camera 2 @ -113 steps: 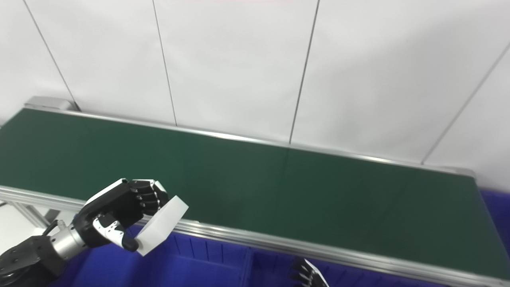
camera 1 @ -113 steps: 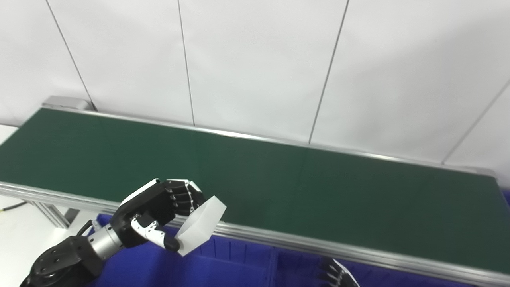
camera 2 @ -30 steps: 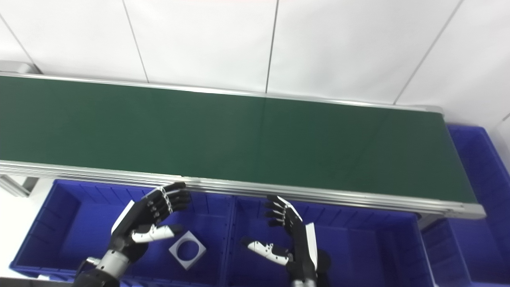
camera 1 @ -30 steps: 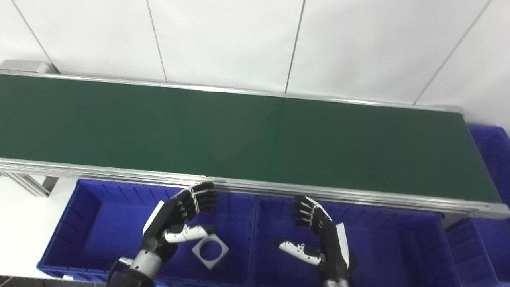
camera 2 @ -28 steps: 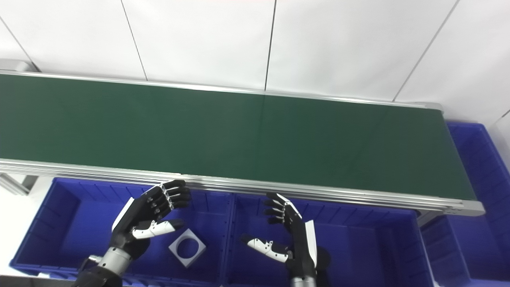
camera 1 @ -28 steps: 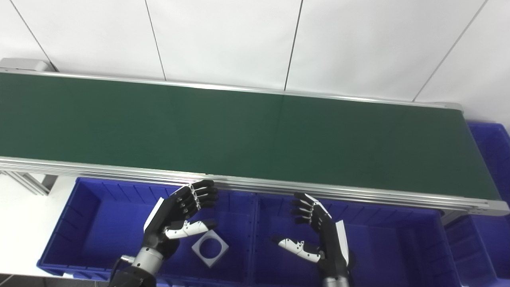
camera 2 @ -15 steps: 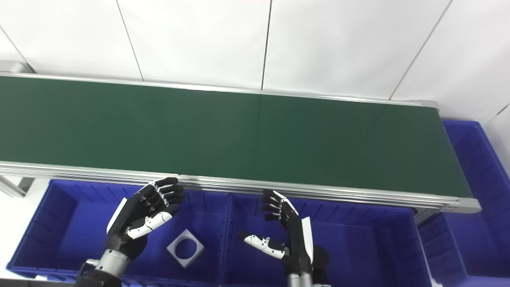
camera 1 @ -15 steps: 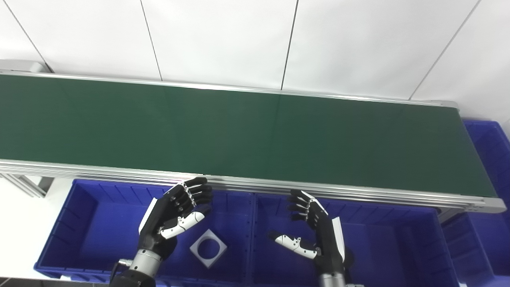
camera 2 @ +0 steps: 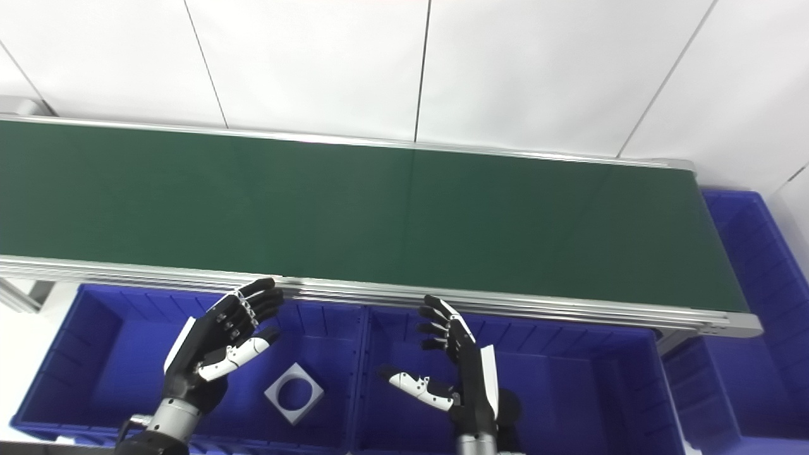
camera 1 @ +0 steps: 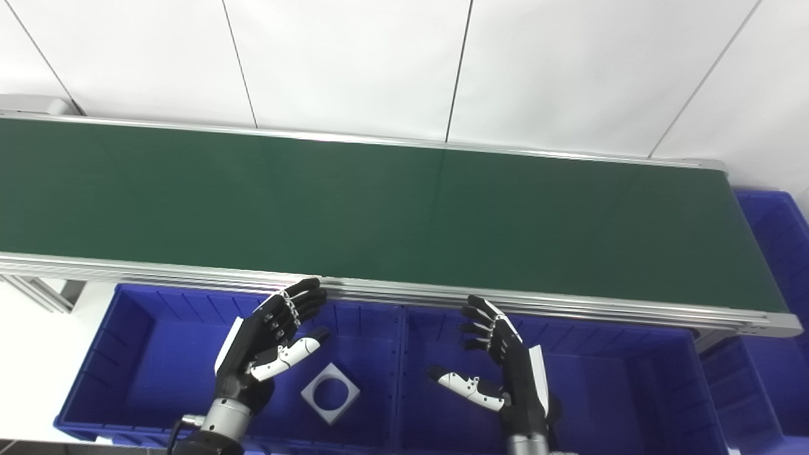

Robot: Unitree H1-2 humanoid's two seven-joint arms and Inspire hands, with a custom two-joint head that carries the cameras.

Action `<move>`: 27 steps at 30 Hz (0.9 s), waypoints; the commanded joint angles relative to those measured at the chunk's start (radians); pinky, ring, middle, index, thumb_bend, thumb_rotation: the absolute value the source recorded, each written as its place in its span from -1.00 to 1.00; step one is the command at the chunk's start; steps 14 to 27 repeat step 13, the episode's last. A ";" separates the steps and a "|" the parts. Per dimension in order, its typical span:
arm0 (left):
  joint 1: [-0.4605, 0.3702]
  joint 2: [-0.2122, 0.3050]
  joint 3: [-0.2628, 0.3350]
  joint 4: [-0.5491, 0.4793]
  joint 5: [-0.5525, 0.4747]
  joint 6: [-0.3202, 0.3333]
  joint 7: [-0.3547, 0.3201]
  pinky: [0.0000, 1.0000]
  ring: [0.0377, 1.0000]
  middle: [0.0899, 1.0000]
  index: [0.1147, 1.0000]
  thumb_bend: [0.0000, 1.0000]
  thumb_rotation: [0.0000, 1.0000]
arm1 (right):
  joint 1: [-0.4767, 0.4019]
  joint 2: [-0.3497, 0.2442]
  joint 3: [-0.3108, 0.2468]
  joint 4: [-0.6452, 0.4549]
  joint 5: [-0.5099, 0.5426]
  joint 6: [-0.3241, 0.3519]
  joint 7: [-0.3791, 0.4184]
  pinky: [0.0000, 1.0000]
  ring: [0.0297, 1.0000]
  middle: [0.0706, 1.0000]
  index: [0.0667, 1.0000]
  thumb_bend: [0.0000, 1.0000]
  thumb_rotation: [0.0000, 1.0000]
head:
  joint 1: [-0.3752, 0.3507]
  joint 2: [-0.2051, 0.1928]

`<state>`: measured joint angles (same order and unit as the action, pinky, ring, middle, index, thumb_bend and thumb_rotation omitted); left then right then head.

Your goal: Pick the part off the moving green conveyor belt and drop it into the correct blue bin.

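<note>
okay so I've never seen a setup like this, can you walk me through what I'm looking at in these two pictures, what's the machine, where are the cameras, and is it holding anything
This is a humanoid robot standing at a sorting station. Both pictures come from two cameras side by side on its head, looking down, so they show the same scene from slightly different spots.

The long dark green strip is a conveyor belt; nothing lies on it. Below its near edge sit blue bins: a left bin and a right bin, with another blue bin at the belt's far right end.

The left hand and right hand are black and white, open above the bins and holding nothing. A white square part with a round hole lies on the floor of the left bin.
</note>
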<state>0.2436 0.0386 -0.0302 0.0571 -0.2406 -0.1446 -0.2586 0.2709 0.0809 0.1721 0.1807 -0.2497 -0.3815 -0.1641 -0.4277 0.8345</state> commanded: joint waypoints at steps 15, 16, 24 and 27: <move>-0.014 0.011 -0.004 -0.015 0.029 -0.012 0.004 0.74 0.61 0.48 0.41 0.04 -1.00 | -0.011 0.015 0.006 -0.021 0.004 -0.030 0.003 0.19 0.39 0.49 0.58 0.34 -0.89 | 0.048 0.008; -0.014 0.011 -0.004 -0.015 0.029 -0.012 0.004 0.74 0.61 0.48 0.41 0.04 -1.00 | -0.011 0.015 0.006 -0.021 0.004 -0.030 0.003 0.19 0.39 0.49 0.58 0.34 -0.89 | 0.048 0.008; -0.014 0.011 -0.004 -0.015 0.029 -0.012 0.004 0.74 0.61 0.48 0.41 0.04 -1.00 | -0.011 0.015 0.006 -0.021 0.004 -0.030 0.003 0.19 0.39 0.49 0.58 0.34 -0.89 | 0.048 0.008; -0.014 0.011 -0.004 -0.015 0.029 -0.012 0.004 0.74 0.61 0.48 0.41 0.04 -1.00 | -0.011 0.015 0.006 -0.021 0.004 -0.030 0.003 0.19 0.39 0.49 0.58 0.34 -0.89 | 0.048 0.008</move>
